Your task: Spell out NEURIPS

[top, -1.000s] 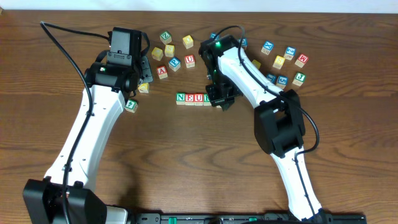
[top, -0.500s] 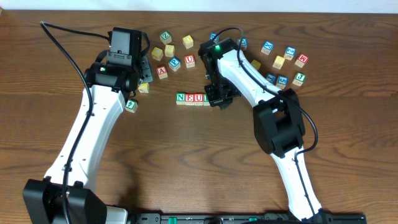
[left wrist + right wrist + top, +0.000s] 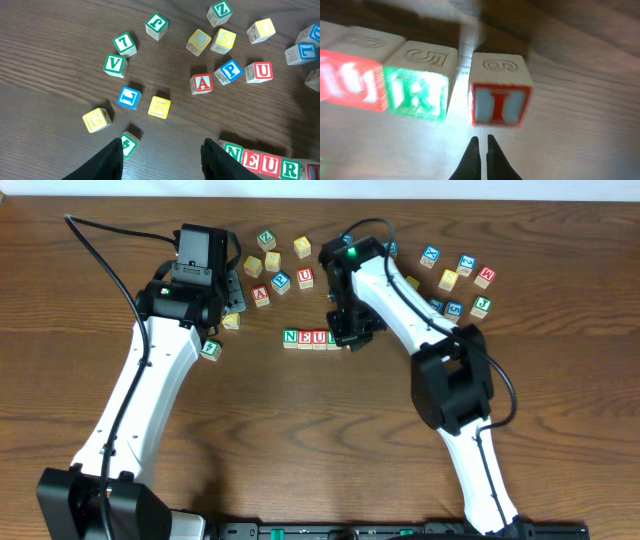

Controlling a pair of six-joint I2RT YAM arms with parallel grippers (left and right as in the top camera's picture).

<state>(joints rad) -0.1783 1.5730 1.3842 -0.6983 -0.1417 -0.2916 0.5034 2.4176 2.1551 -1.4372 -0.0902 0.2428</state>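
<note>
A row of cubes reads N, E, U, R (image 3: 260,162) at the bottom right of the left wrist view; the overhead shows that row (image 3: 305,338) at mid-table. In the right wrist view a red-framed I cube (image 3: 499,102) stands just right of the green R cube (image 3: 417,92), a narrow gap between them. My right gripper (image 3: 482,141) is shut and empty, its tips just in front of the I cube; it (image 3: 348,338) covers that cube from overhead. A blue P cube (image 3: 230,70) lies loose. My left gripper (image 3: 162,152) hangs open above bare wood.
Loose cubes lie behind the row: red A (image 3: 202,83), red U (image 3: 263,71), green V (image 3: 115,65), blue L (image 3: 129,97), several yellow ones. More cubes sit at the far right (image 3: 455,280). A green cube (image 3: 210,349) lies beside the left arm.
My right gripper has shifted slightly toward the far side, staying shut by the row's right end. The left arm and the cubes have not moved.
</note>
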